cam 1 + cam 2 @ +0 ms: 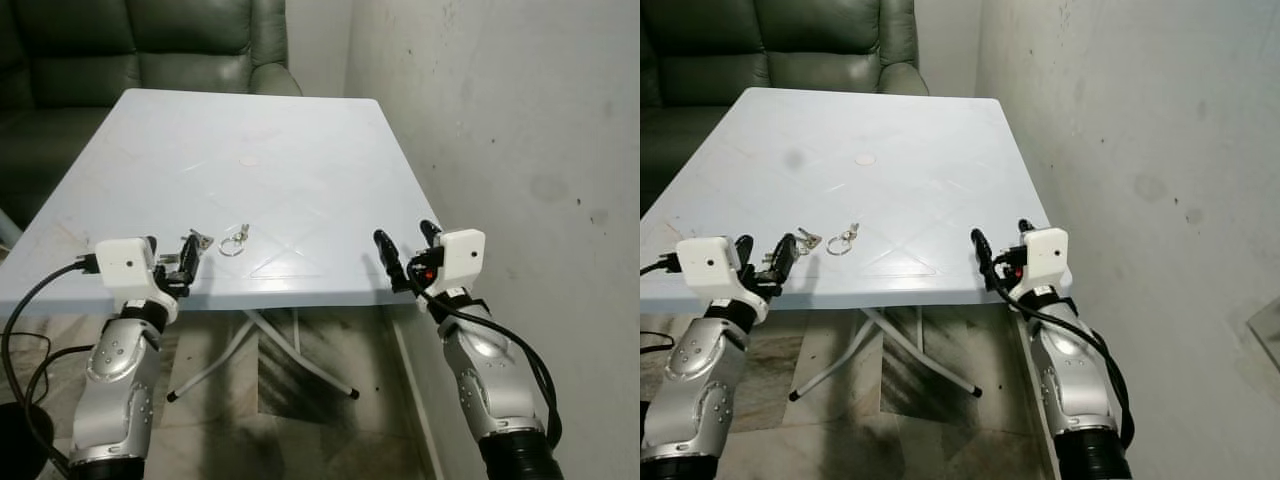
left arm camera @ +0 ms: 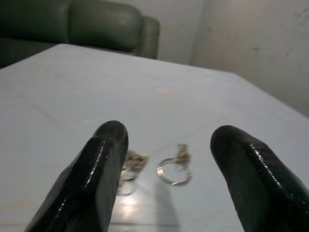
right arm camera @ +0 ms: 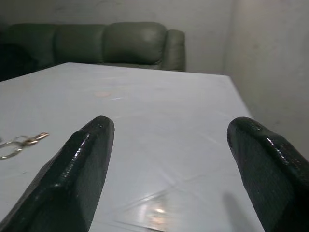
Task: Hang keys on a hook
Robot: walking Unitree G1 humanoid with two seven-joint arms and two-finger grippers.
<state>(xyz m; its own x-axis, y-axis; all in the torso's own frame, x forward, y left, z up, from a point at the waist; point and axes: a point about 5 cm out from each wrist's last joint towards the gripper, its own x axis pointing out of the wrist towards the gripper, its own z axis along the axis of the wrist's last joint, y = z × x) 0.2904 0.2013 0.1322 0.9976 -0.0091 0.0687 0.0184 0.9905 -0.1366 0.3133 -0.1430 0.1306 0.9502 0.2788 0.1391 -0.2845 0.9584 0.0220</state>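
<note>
Your left gripper (image 1: pixel 178 256) and right gripper (image 1: pixel 406 250) sit at the table's (image 1: pixel 300 150) near edge, fingers wide apart. The keys (image 1: pixel 228 240) lie just past your left gripper. A sofa (image 1: pixel 150 45) stands behind.

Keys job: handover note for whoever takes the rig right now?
Left gripper: open, holding nothing, at the near edge of the white table, just short of the keys.
Right gripper: open, holding nothing, at the table's near right corner by the wall.
Keys lie flat on the table near its front edge, with a key ring beside them on their right; whether the two are joined I cannot tell.
Done: nothing picked up yet.
Left: grasp the keys, probably with the left gripper, find the hook, hang them.
</note>
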